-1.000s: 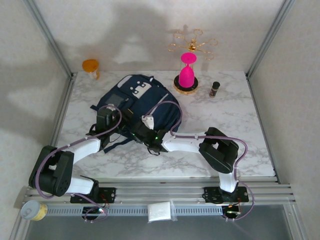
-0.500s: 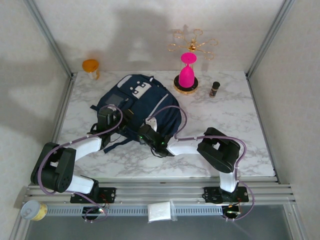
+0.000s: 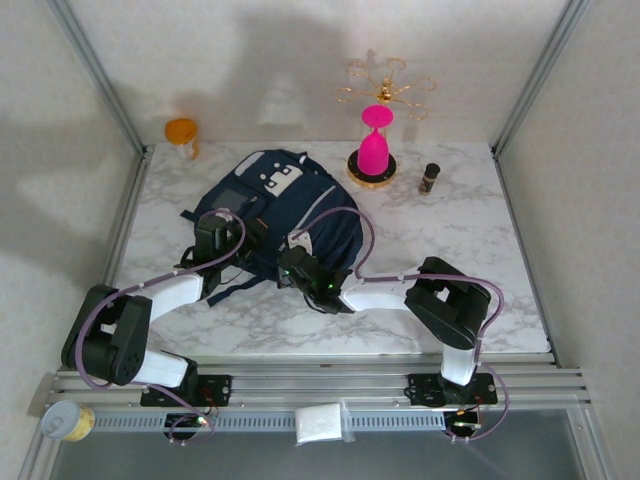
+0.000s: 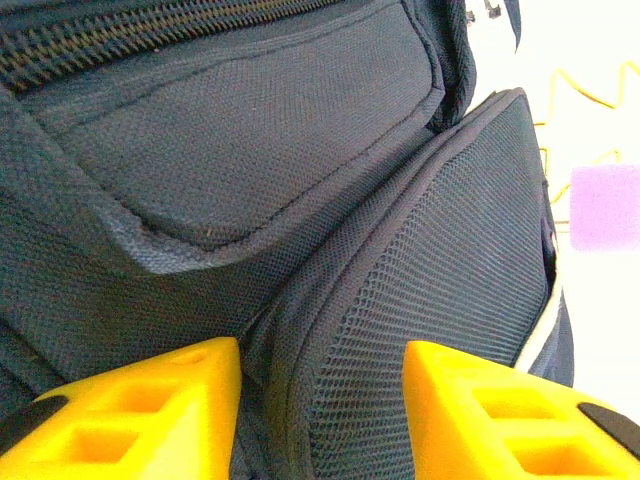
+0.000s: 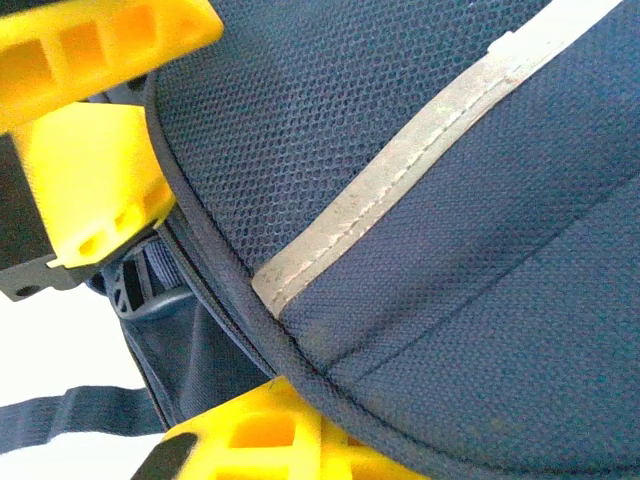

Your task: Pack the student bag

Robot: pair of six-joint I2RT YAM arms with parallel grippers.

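The student bag (image 3: 285, 200), navy with white patches and a light stripe, lies on the back left of the marble table (image 3: 450, 240). My left gripper (image 3: 215, 240) is at its near left side. In the left wrist view a fold of the bag's mesh fabric (image 4: 330, 400) fills the gap between its yellow fingers (image 4: 130, 415), which are part open. My right gripper (image 3: 296, 262) is at the bag's near edge. Its yellow fingers (image 5: 260, 435) are together under the bag's piped seam (image 5: 290, 355). Whether they pinch any fabric is hidden. The left gripper's fingers (image 5: 90, 170) appear at the top left of the right wrist view.
At the back stand a pink goblet (image 3: 375, 140) on a gold coaster, a gold ornament (image 3: 388, 85), a small dark bottle (image 3: 430, 177) and an orange cup (image 3: 182, 133). A white packet (image 3: 320, 424) and a jar (image 3: 65, 422) lie by the front rail.
My right gripper's jaws have closed at the bag's near edge, and its forearm has shifted slightly. The left arm and the bag have stayed put.
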